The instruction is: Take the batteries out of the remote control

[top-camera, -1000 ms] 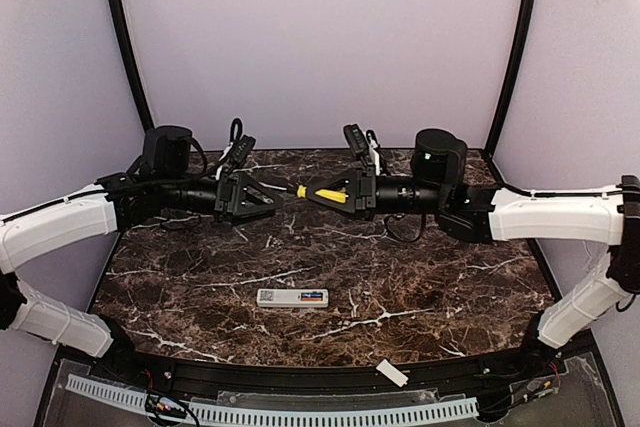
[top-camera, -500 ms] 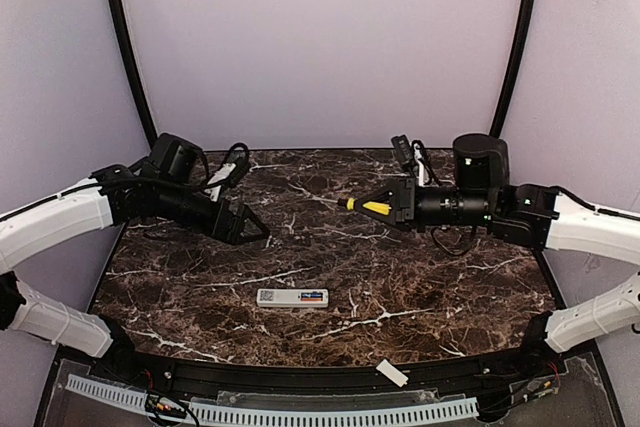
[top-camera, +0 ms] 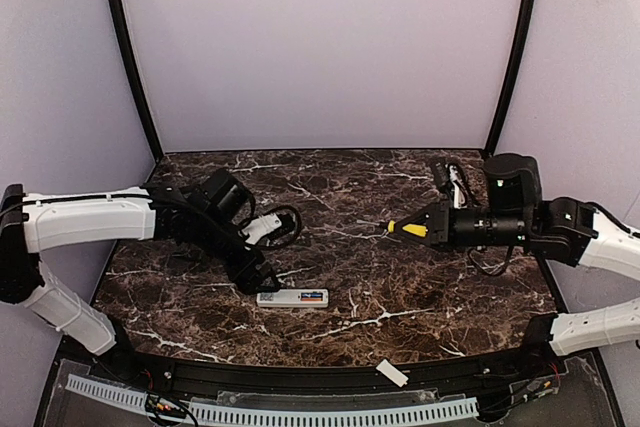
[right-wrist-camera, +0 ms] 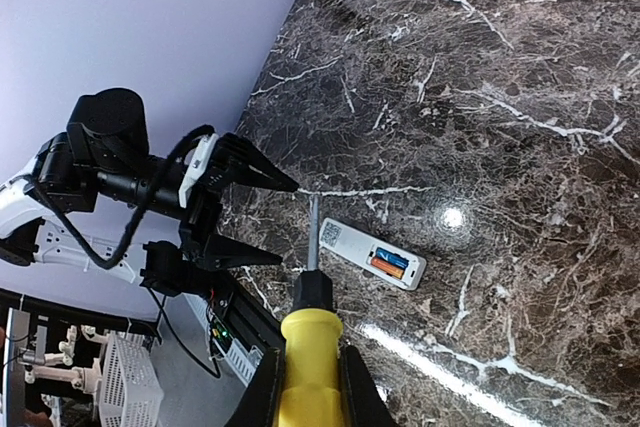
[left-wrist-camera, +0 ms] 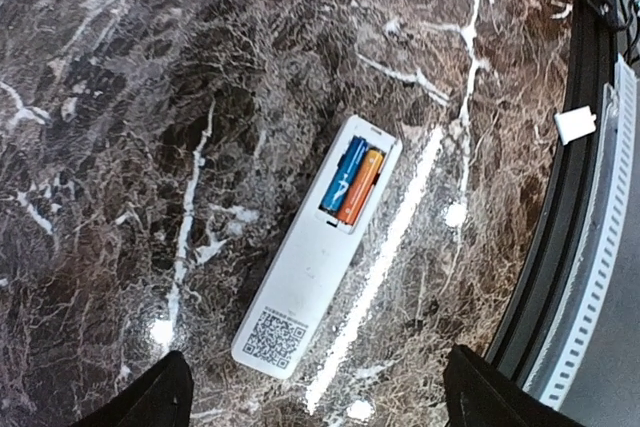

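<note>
The white remote control [top-camera: 292, 297] lies back-up on the marble table near the front, its compartment open. The blue and orange batteries [top-camera: 313, 297] sit side by side in it. In the left wrist view the remote [left-wrist-camera: 300, 287] runs diagonally, with the batteries [left-wrist-camera: 351, 181] at its far end and the QR sticker at its near end. My left gripper [top-camera: 258, 282] is open, hovering just above the remote's QR end [right-wrist-camera: 335, 235]. My right gripper [top-camera: 425, 229] is shut on a yellow-handled screwdriver [right-wrist-camera: 310, 332], held in the air to the right of the remote.
A small white cover plate [top-camera: 392, 373] lies on the black front rail; it also shows in the left wrist view [left-wrist-camera: 574, 125]. The table's front edge and the rail are close to the remote. Purple walls enclose the table at the back and sides.
My left arm has swung from the back of the table down and forward to the remote's left end. My right arm has drawn back to the right with the screwdriver.
</note>
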`<state>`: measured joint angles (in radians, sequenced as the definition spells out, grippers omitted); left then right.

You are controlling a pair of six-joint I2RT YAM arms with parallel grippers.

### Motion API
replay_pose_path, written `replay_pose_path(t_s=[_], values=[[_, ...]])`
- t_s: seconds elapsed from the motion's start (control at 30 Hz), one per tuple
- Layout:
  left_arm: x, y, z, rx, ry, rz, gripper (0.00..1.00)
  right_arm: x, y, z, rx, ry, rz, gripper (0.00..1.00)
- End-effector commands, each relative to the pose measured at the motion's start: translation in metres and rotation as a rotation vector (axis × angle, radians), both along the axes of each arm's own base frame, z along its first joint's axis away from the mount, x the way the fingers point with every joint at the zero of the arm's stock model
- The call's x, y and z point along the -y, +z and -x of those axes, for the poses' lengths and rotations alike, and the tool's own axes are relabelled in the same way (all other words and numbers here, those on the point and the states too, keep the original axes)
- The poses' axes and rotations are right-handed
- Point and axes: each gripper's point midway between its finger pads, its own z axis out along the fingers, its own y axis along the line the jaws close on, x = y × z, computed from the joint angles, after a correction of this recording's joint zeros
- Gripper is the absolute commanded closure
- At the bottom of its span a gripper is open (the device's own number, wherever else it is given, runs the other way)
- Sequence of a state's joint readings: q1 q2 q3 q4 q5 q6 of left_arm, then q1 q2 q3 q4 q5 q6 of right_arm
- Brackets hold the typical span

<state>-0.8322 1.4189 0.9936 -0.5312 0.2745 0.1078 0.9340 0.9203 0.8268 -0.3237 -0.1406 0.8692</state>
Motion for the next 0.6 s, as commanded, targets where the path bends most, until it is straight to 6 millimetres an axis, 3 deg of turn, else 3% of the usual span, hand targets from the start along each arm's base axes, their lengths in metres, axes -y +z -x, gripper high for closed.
replay_pose_path(t_s=[0.0, 0.33, 0.57], values=[[0.007, -0.022, 0.007, 0.026, -0.151, -0.089, 0.14, 0.011, -0.003, 0.001, 0.019, -0.02, 0.044, 1.0], [0.016, -0.062, 0.01, -0.028, -0.226, -0.193, 0.21, 0.021, -0.016, 0.004, -0.003, -0.009, 0.175, 1.0], [0.02, -0.078, 0.002, -0.002, -0.243, -0.259, 0.26, 0.021, -0.018, 0.001, 0.01, -0.007, 0.203, 1.0]])
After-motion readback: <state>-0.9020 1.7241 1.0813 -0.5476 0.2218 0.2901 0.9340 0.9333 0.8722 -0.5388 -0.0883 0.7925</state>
